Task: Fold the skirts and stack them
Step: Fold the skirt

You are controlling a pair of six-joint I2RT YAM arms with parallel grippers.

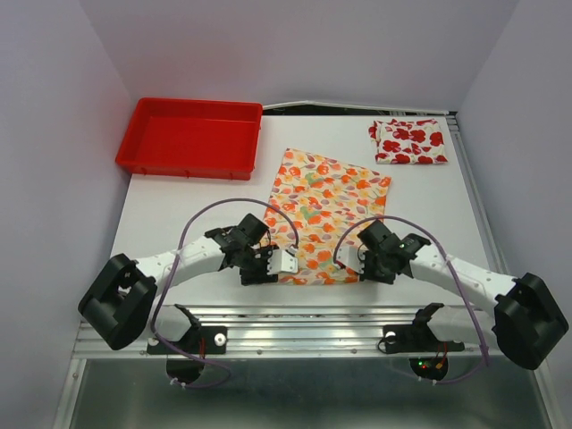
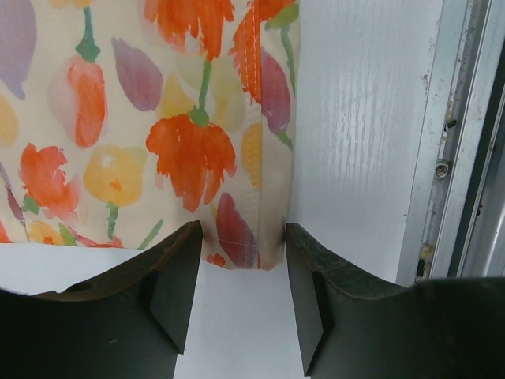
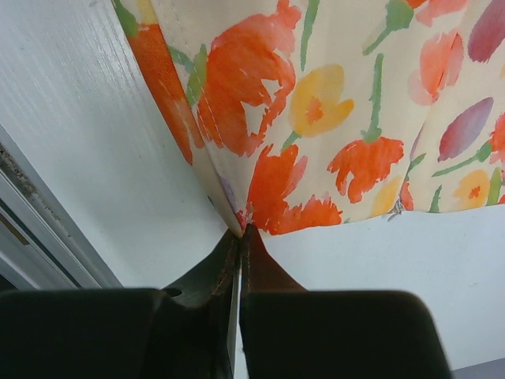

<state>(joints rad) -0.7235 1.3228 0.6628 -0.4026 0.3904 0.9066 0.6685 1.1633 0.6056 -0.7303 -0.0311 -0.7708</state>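
My left gripper (image 2: 241,237) is wide apart. Its two dark fingers (image 2: 177,276) sit one on each side of the near left corner of the cream skirt (image 2: 158,118). The corner pokes in between them, but they are not squeezing it. I can see white tabletop (image 2: 355,118) under the gap and off to the side.

My right gripper (image 3: 241,233) is squeezed tight. Its fingers are pressed together, and the near right corner of the same skirt is pinched at their tips. The cloth bunches up into a little fold there.

From the top camera, both arms reach in from the near edge, and each gripper is at one near corner of the cream skirt. This skirt lies spread out flat in the middle of the tabletop, a bit crooked. It has orange, red and yellow flower marks on it.

The white skirt (image 1: 409,141) with big red flowers is far back on the right. It lies in a small folded pile, well apart from the cream one.

A red tray (image 1: 192,134) sits at the far left, just beside the far corner of the cream skirt but not touching it.
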